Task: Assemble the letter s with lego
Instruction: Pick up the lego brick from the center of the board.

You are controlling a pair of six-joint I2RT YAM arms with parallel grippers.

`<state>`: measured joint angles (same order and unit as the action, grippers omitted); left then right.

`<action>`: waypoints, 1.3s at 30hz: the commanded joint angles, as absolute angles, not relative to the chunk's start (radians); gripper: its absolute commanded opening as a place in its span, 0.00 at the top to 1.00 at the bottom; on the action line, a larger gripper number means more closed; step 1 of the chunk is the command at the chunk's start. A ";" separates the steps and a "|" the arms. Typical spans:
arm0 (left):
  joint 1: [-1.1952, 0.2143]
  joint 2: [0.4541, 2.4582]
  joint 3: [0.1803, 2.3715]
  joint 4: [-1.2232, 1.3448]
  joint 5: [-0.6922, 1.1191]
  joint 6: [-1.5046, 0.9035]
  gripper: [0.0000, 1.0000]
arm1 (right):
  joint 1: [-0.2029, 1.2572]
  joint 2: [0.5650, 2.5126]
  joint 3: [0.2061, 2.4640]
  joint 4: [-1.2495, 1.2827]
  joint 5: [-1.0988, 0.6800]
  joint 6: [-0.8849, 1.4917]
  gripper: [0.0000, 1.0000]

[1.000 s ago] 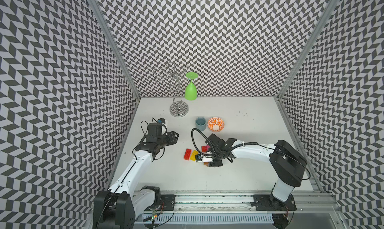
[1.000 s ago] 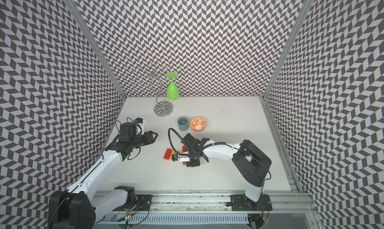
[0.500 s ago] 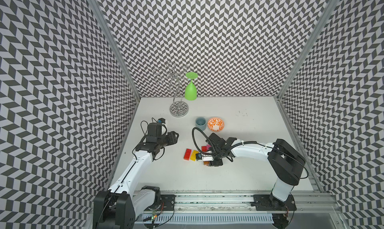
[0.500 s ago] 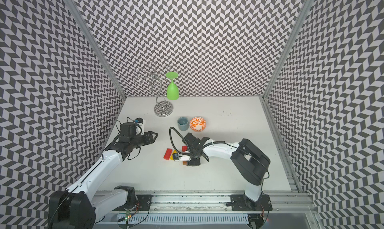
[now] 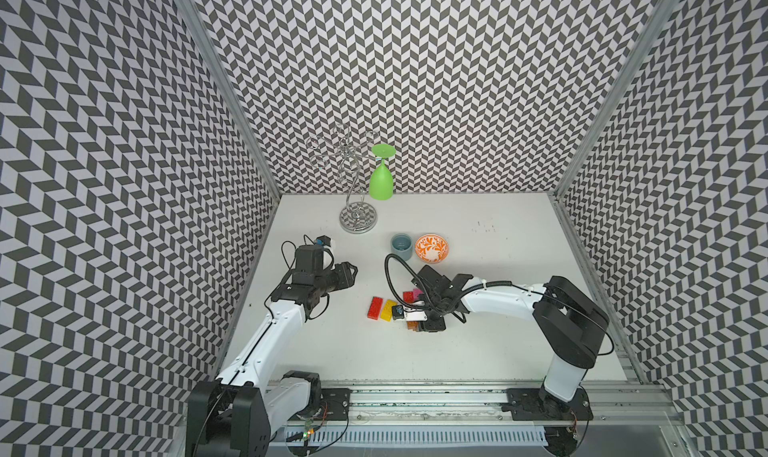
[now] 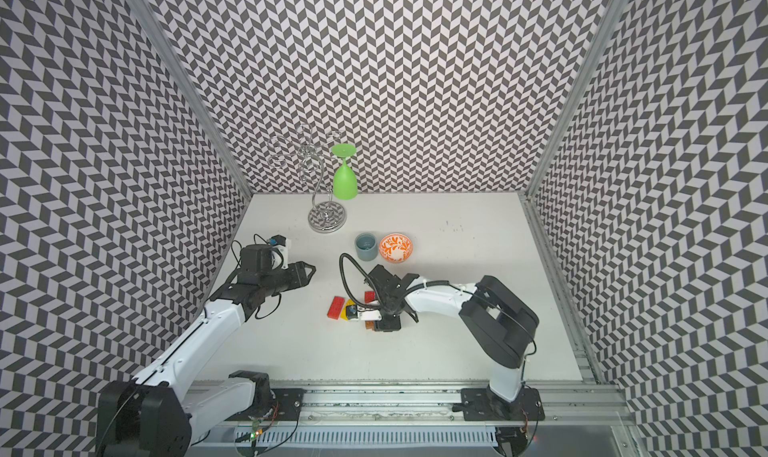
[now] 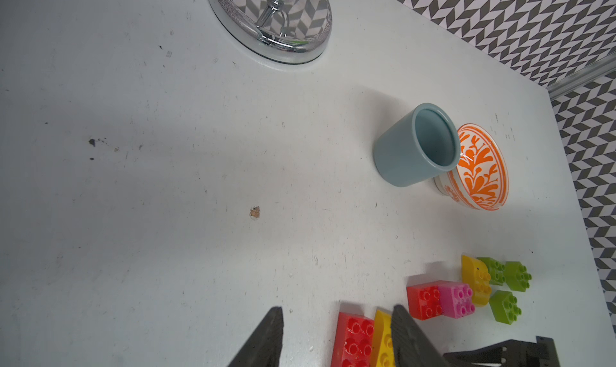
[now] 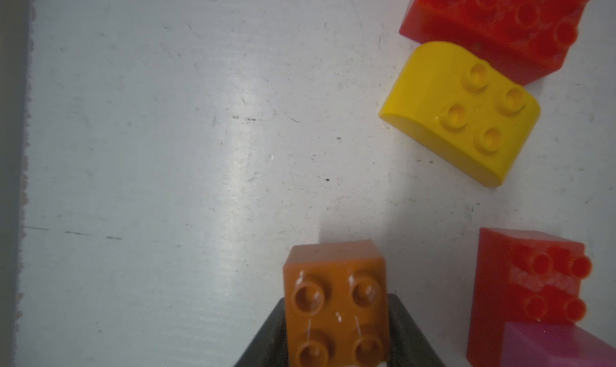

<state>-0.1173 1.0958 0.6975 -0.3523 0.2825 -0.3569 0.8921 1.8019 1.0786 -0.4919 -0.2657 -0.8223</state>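
Watching remotely, I have the right gripper (image 8: pixel 337 303) down at the white table (image 8: pixel 150 148), jaws snug on both sides of the orange-brown brick (image 8: pixel 333 268) near the yellow brick (image 8: pixel 463 115): a pickup, I judge, next needing a straight lift and stud-aligned placing, while the left gripper (image 7: pixel 337 310) hangs part-open, empty.

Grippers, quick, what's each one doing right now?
Left gripper: open, holding nothing.
Right gripper: closed on the orange-brown square brick.

The left arm (image 5: pixel 266 342) and right arm (image 5: pixel 498 304) share white links, black joints and looping black cables (image 5: pixel 386 270).
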 commanded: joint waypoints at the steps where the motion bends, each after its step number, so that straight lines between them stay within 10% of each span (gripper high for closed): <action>1: -0.114 1.089 0.693 -0.341 0.288 -0.348 0.46 | 0.882 1.812 1.099 -0.465 -0.296 -0.827 0.59; 14: -0.114 1.088 0.693 -0.342 0.287 -0.348 0.46 | 0.876 1.821 1.103 -0.468 -0.305 -0.824 0.59; 39: -0.114 1.092 0.697 -0.344 0.283 -0.347 0.46 | 0.791 1.801 1.456 -0.747 -0.238 -0.852 0.96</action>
